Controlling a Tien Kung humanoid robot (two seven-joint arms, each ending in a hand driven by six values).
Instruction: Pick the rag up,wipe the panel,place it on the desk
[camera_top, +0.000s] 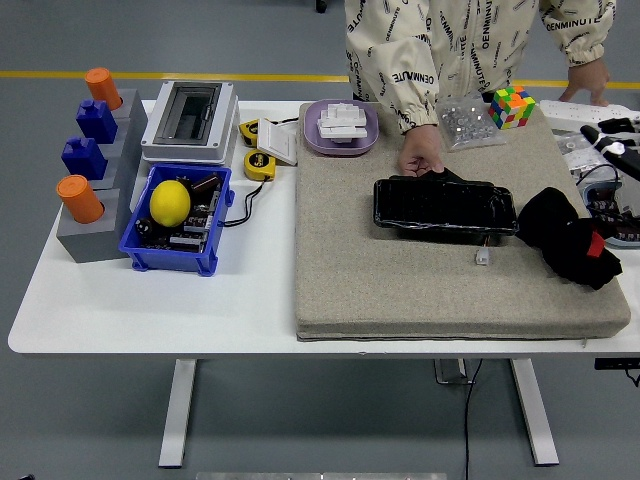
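Right hand (608, 150) fingers unclear; crumpled black cloth rag (570, 235) beside glossy black panel (445, 207) probably soft, light—pinch a raised fold.

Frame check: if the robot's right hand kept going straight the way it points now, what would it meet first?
Most likely the Rubik's cube, which lies just left of the right hand on the grey felt mat, or the person behind it. The hand's height above the mat is unclear.

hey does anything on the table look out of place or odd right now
A yellow lemon sits in the blue bin among electronic parts, which looks odd. The black panel lies slightly askew on the grey mat.
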